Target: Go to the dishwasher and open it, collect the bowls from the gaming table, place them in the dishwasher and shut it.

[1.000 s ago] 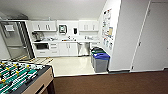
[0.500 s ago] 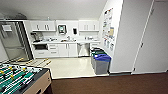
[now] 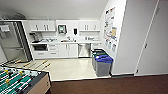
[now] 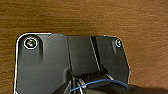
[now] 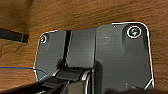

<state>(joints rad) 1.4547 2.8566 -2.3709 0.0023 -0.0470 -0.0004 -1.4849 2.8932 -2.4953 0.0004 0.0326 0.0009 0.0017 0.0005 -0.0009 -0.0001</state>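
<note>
Presently the robot stands on dark brown carpet (image 3: 112, 86) at the edge of a kitchenette, facing it across a pale floor (image 3: 67, 68).

Location of the task's thing: the dishwasher (image 3: 84, 50) sits under the counter (image 3: 66, 42) against the far wall, just right of centre frame. Its brushed steel front is flush with the white cabinet doors (image 3: 68, 50) to its left, so I judge it shut. The bar handle along its top edge is too small to make out with certainty.

Governing relation: the dishwasher lies straight ahead and slightly right of the camera's centre line, well apart from the robot, with open floor between. Its long handle axis would run horizontally, parallel to the counter. Being right of centre, it appears marginally nearer the right arm, though at this range the difference is slight.

Obstructions noted: waste bins (image 3: 102, 63), the nearest with a blue lid, stand against the right-hand wall, just beside the direct line to the dishwasher. A foosball table (image 3: 21, 81) occupies the lower left of the frame, clear of that line. A steel refrigerator (image 3: 12, 42) stands at the left.

Gripper state: both wrist views look down past the robot's dark plate onto brown carpet. I cannot tell whether either gripper is released or clenched. Nothing appears held.

Bowls: none identified.
</note>
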